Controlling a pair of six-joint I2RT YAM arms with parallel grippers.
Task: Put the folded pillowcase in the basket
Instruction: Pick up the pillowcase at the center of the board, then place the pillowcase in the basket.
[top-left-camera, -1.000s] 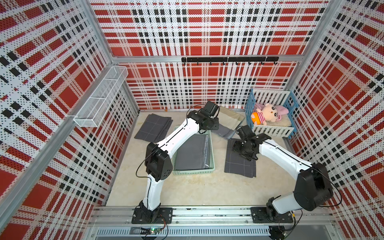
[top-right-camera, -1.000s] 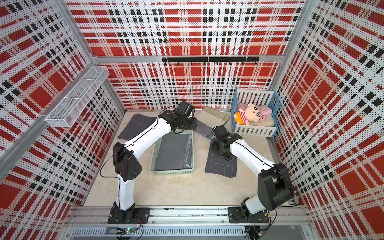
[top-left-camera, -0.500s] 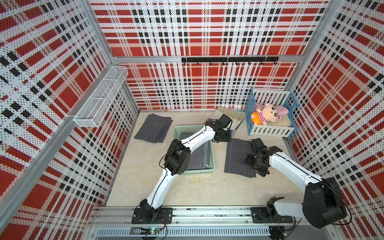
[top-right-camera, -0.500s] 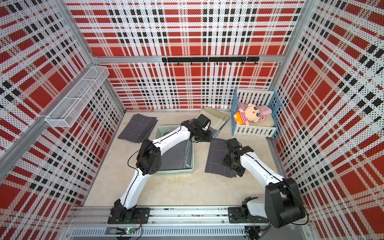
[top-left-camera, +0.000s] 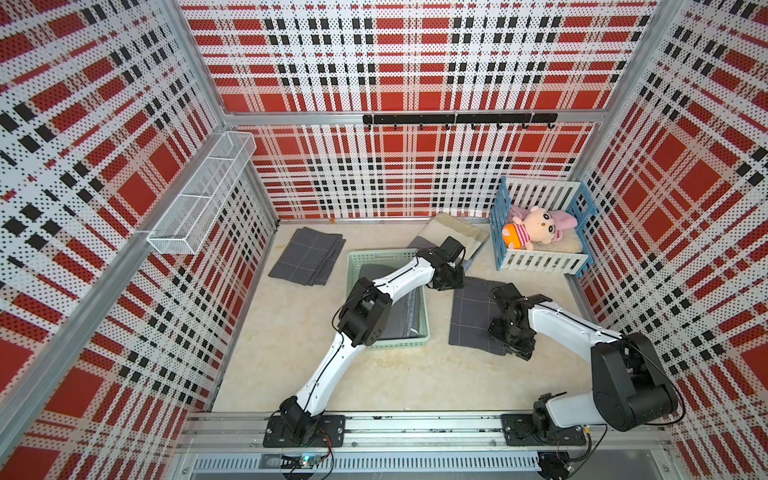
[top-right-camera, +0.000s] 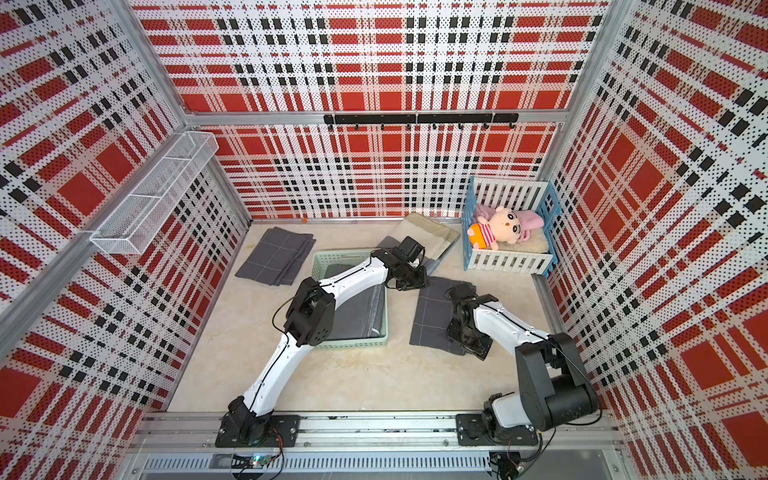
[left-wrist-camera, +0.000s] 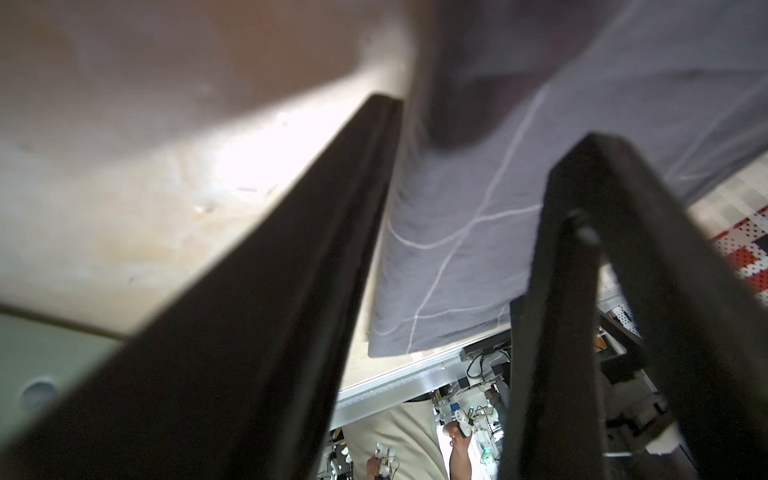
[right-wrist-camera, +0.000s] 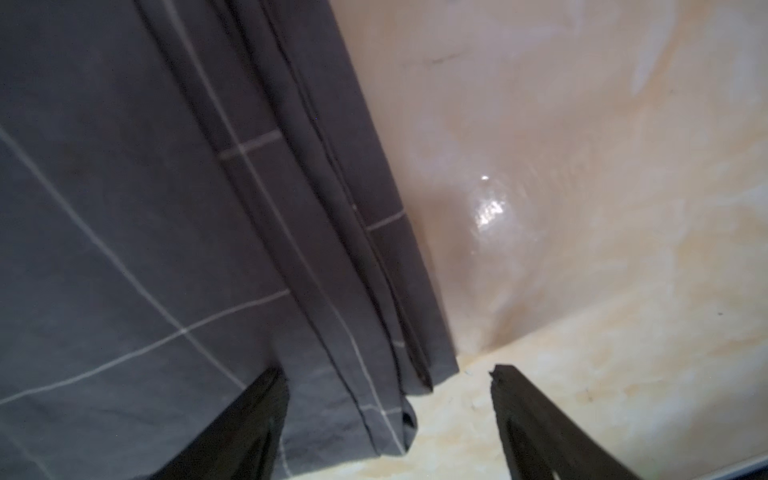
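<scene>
Left hand (left-wrist-camera: 492, 118) and right hand (right-wrist-camera: 386, 370) low, jaws of both apart.

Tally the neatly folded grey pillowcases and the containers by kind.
Folded grey pillowcases: 3
Mint-green basket: 1
White wire basket: 1
Toy crib: 1
Total: 6
Grey cloth under the beige pillow not counted.

top views look steeply down on everything; both wrist views sit close over one pillowcase (left-wrist-camera: 457, 257).
</scene>
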